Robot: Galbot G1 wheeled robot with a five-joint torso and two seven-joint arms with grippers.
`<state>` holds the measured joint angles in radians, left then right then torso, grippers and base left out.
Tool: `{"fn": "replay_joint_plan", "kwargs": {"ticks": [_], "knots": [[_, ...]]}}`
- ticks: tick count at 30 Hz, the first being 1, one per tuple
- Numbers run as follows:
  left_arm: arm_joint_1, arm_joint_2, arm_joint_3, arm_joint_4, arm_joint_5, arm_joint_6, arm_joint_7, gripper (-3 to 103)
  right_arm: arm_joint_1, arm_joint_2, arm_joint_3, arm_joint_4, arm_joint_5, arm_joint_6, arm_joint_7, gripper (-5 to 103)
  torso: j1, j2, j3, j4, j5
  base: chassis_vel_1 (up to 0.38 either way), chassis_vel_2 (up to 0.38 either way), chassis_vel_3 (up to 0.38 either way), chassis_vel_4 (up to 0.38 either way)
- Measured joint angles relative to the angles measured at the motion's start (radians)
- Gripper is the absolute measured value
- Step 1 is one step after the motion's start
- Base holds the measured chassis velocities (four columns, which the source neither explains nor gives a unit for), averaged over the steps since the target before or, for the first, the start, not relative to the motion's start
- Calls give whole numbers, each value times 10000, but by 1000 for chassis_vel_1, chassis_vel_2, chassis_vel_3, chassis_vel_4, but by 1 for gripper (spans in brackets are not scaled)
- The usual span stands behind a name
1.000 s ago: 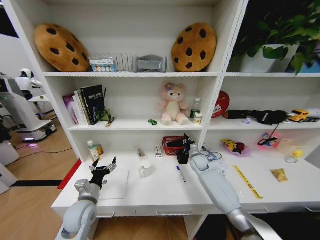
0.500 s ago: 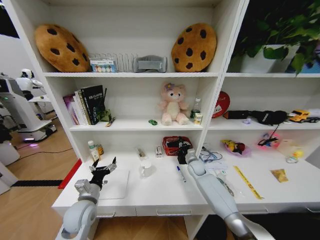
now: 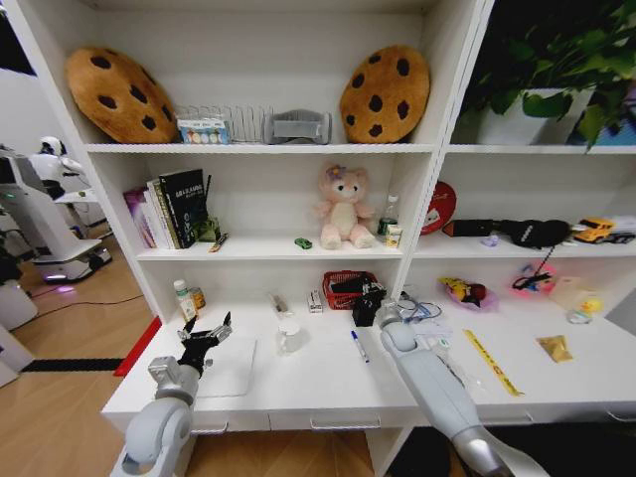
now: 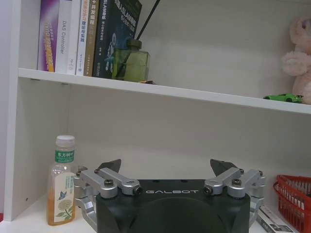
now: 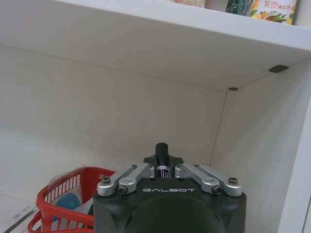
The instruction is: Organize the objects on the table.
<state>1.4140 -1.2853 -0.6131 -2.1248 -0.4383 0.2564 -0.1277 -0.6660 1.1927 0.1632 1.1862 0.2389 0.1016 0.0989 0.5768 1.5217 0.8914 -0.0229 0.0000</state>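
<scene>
So my right gripper [image 5: 163,162] is clamped on a marker [image 5: 162,160], its dark cap sticking up between the fingers. In the head view that gripper [image 3: 369,301] sits at the back of the desk [image 3: 328,383], right by the red basket [image 3: 346,289] under the lower shelf. The wrist cam shows the basket [image 5: 58,194] just beside and below my fingers, with some stuff inside I can't make out.

My left gripper [image 3: 204,340] hangs over the front left of the desk with its fingers spread wide and nothing in them. From its wrist cam the gripper [image 4: 167,170] faces the shelving, with a bottle of yellowish drink [image 4: 60,182] standing on the desk against the side panel.

A thin white board [image 3: 227,366] lies flat, just beside my left gripper. A second marker [image 3: 358,345] lies on the desk near the middle, close to my right forearm. The green car [image 3: 303,242] sits on the shelf above, just beside the pink bear [image 3: 344,207]. A yellow strip [image 3: 491,362] lies over on the right side of the desk.
</scene>
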Motion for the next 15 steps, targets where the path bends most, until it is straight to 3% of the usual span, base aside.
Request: {"fn": "replay_joint_plan", "kwargs": {"ticks": [5,9,12,14,15], "knots": [[0,0,0,0,0,0,0,100,71,-12,-25,-58,27,26,47,38,0,0,0,-1,0,0,0,0,0],[0,0,0,0,0,0,0,100,96,-53,-25,-53,43,28,68,48,0,-1,0,0,0,0,0,0,0],[0,0,0,0,0,0,0,100,85,-136,-62,158,87,27,153,65,1,0,0,-1,0,0,0,0,0],[0,0,0,0,0,0,0,100,41,-184,-102,334,109,-12,266,65,0,0,0,0,0,0,0,0,0],[0,0,0,0,0,0,0,100,-53,-267,-175,658,199,-159,448,71,1,0,0,0,0,0,0,0,0]]}}
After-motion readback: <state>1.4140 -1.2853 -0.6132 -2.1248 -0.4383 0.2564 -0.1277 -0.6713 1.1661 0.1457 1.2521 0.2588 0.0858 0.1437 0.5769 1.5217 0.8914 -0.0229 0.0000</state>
